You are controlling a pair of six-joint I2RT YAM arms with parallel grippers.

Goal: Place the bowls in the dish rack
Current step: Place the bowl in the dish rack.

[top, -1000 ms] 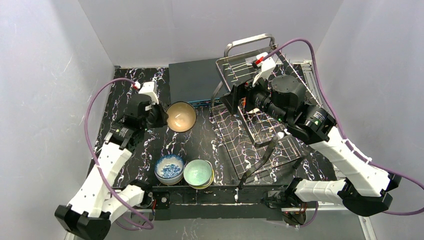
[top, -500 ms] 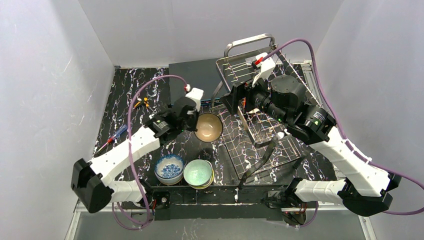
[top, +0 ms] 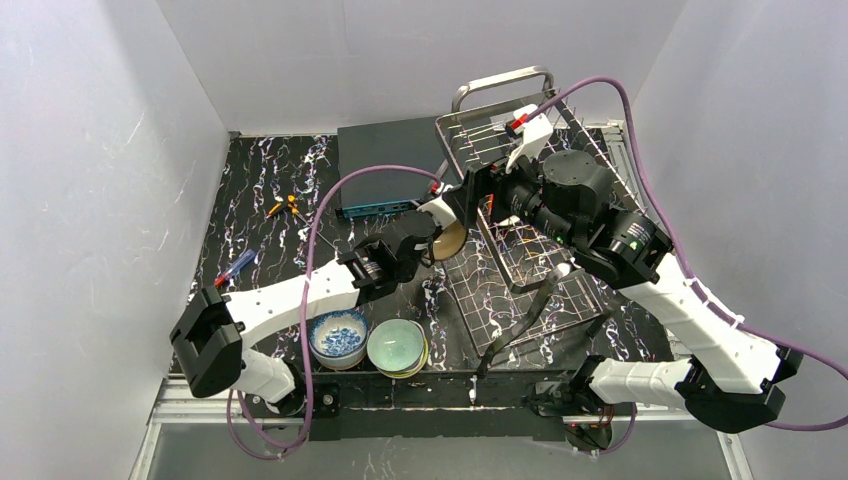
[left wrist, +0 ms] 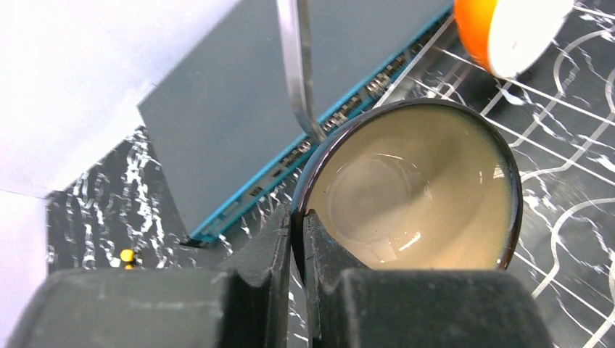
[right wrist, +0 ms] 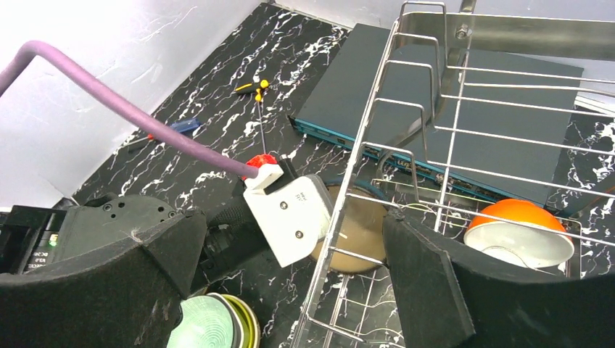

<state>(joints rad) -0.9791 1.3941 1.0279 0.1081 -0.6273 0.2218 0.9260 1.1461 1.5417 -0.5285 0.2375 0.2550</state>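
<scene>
My left gripper (top: 433,233) (left wrist: 297,217) is shut on the near rim of the beige bowl (top: 449,241) (left wrist: 413,188) (right wrist: 360,233), one finger inside and one outside. The bowl hangs at the left side of the steel dish rack (top: 490,300) (right wrist: 406,109). A white bowl with an orange outside (left wrist: 508,29) (right wrist: 518,233) lies in the rack beyond it. My right gripper (top: 480,196) (right wrist: 290,221) hovers open above the rack's left side. A blue-patterned bowl (top: 338,336) and a pale green bowl (top: 397,346) (right wrist: 207,326), stacked on a lime-yellow one, sit at the table's near edge.
A flat dark-teal box (top: 385,158) (left wrist: 290,94) lies behind the bowl, left of the rack. Small hand tools (top: 285,207) (right wrist: 254,85) and a blue-handled screwdriver (top: 235,265) lie on the left of the black marbled table. White walls enclose the table.
My left arm has swung right, carrying the beige bowl from the left middle of the table to the rack's left side. The right arm has not moved.
</scene>
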